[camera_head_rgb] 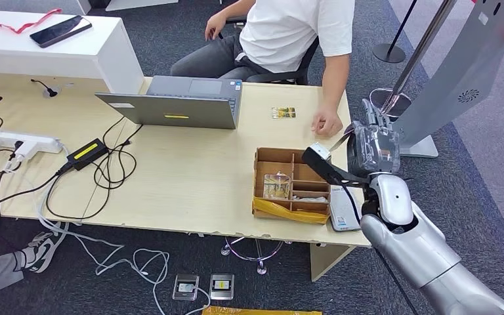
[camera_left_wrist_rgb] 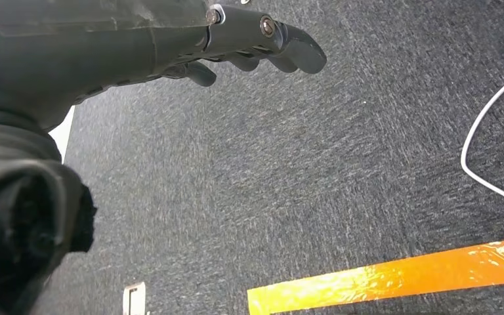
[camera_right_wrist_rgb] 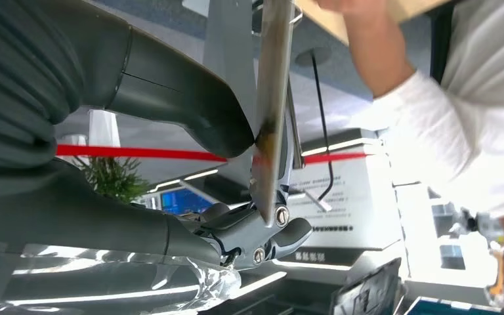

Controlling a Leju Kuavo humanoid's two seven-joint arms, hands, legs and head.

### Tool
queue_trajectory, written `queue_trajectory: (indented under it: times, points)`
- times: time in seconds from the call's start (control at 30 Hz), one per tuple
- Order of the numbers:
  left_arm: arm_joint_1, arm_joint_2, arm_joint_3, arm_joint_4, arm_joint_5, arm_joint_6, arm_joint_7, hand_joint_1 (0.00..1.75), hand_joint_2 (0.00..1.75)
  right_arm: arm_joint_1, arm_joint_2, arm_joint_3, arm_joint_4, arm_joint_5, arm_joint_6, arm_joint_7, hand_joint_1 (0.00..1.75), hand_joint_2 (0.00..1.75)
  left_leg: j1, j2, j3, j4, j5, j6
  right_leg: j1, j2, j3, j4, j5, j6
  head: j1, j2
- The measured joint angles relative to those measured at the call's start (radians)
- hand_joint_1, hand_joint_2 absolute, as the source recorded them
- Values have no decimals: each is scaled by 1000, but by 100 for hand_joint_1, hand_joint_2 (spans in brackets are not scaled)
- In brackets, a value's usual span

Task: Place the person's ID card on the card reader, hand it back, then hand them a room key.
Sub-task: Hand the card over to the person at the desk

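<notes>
My right hand (camera_head_rgb: 373, 141) is raised over the table's right end and pinches a thin pale card (camera_head_rgb: 340, 140) between thumb and fingers. The right wrist view shows this card (camera_right_wrist_rgb: 270, 105) edge-on, and its face cannot be read. The card's far end points past the person's hand (camera_head_rgb: 328, 123), which rests on the table; I cannot tell if they touch. A grey card reader (camera_head_rgb: 344, 210) lies at the table's front edge. Another small card (camera_head_rgb: 283, 113) lies on the table near the person. My left hand (camera_left_wrist_rgb: 249, 39) hangs over the carpet and holds nothing.
A compartmented cardboard box (camera_head_rgb: 292, 187) stands left of the reader, just below my right hand. A laptop (camera_head_rgb: 184, 102), a power strip (camera_head_rgb: 20, 143) and tangled cables (camera_head_rgb: 105, 170) take up the table's left and middle. The person (camera_head_rgb: 289, 33) sits behind the table. A grey stand (camera_head_rgb: 453, 79) rises at right.
</notes>
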Motion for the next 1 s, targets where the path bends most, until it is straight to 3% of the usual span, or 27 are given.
queue_trajectory:
  times: [0.53, 0.7, 0.9, 1.0]
  points:
    - [5, 3, -60, 0, 0, -1, -10, 0, 0, -186, -48, -8, 7, -16, 82, 75, 175, 175, 0, 0, 0, 0, 0, 0, 0, 0, 0, 0, 0, 0, 0, 0]
    - [6, 5, -90, 0, 0, -2, -10, 0, 0, -272, -48, 26, 56, 47, 131, 110, 175, 175, 0, -1, -1, 0, 0, 0, 0, 0, 0, 0, 0, 0, 0, 0]
    - [6, 4, -117, 0, 1, 0, -15, 0, 0, -360, -28, 72, 154, 84, 122, 108, 171, 175, 0, -1, -1, 0, 0, 0, 0, -1, 0, 0, 0, 0, 0, 0]
    - [5, 2, -119, 0, 0, 0, -14, 0, 0, -381, -12, 92, 198, 85, 112, 99, 47, 175, 0, -1, -1, 0, 0, 0, 0, -1, 0, 0, 0, 0, 0, 0]
